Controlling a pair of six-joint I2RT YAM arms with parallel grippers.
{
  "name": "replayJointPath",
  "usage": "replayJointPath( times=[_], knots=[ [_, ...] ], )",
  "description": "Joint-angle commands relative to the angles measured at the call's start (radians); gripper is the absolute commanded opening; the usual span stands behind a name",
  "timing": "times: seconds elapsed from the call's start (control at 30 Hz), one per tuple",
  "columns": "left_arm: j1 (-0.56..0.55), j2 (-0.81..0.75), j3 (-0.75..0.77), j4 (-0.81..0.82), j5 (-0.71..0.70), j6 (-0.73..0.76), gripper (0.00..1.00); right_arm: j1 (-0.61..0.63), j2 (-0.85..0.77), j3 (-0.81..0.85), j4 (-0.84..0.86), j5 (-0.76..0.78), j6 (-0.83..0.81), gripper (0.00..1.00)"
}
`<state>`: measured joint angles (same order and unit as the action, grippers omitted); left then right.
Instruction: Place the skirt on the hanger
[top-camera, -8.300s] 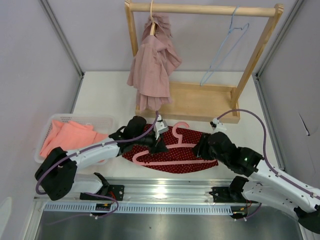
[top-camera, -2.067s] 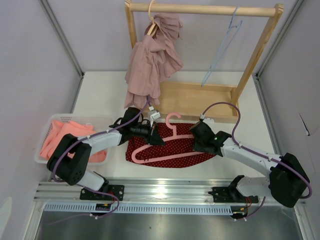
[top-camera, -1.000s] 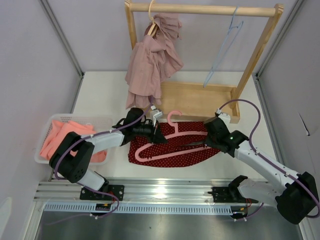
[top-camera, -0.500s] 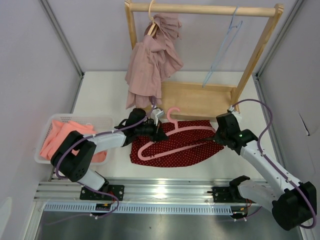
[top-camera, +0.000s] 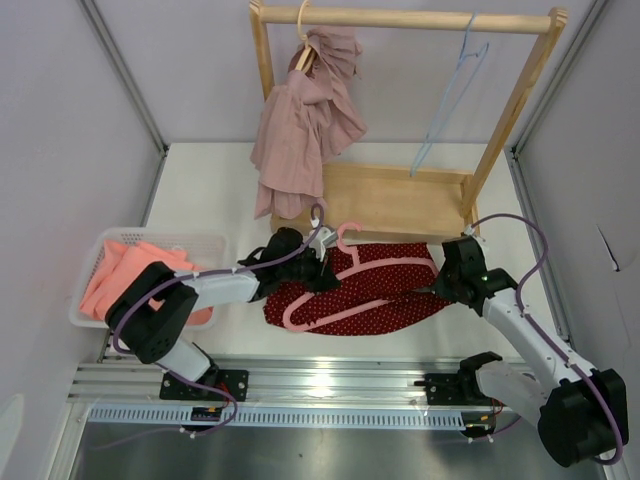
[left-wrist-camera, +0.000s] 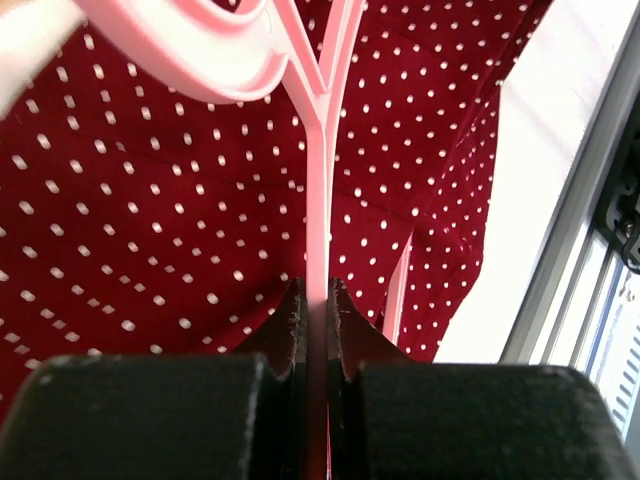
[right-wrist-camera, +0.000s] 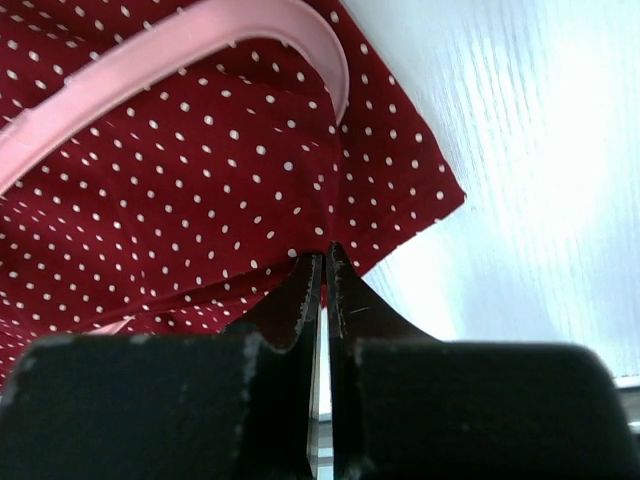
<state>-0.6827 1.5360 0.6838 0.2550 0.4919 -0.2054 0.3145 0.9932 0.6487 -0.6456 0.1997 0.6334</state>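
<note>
- Skirt (top-camera: 390, 300), red with white dots, is spread on the white table (top-camera: 210, 190) in front of the wooden rack (top-camera: 400, 205), between the two arms.
- The pink hanger (left-wrist-camera: 318, 180) is laid over the skirt, with its hook turned toward the rack.
- The left gripper (left-wrist-camera: 315, 300) is pressed together on a thin bar of the hanger.
- The right gripper (right-wrist-camera: 322, 265) is closed on a fold of the skirt near its right edge.
- A dusty pink garment (top-camera: 300, 130) is hung on the rack, and a basket (top-camera: 160, 237) is seen at the left.
</note>
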Motion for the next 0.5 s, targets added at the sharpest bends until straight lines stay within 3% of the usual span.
replayJointPath(
  times=[0.0, 0.13, 0.27, 0.3, 0.4, 0.47],
  knots=[
    [-0.031, 0.007, -0.061, 0.004, -0.059, -0.046, 0.00, -0.006, -0.021, -0.001, 0.047, -0.006, 0.020, 0.06],
    [-0.058, 0.032, -0.089, 0.033, -0.096, -0.055, 0.00, 0.001, -0.013, 0.009, 0.055, -0.014, 0.026, 0.10],
    [-0.063, 0.052, -0.105, 0.075, -0.131, -0.071, 0.00, 0.050, -0.050, 0.015, 0.034, 0.015, 0.045, 0.24],
    [-0.063, 0.052, -0.107, 0.081, -0.138, -0.071, 0.00, 0.066, -0.063, 0.017, 0.021, 0.026, 0.058, 0.34],
    [-0.063, 0.050, -0.093, 0.066, -0.164, -0.051, 0.00, 0.162, -0.117, 0.026, 0.006, 0.073, 0.100, 0.47],
    [-0.063, 0.047, -0.087, 0.056, -0.174, -0.045, 0.00, 0.246, -0.137, 0.038, 0.007, 0.095, 0.121, 0.50]
  ],
)
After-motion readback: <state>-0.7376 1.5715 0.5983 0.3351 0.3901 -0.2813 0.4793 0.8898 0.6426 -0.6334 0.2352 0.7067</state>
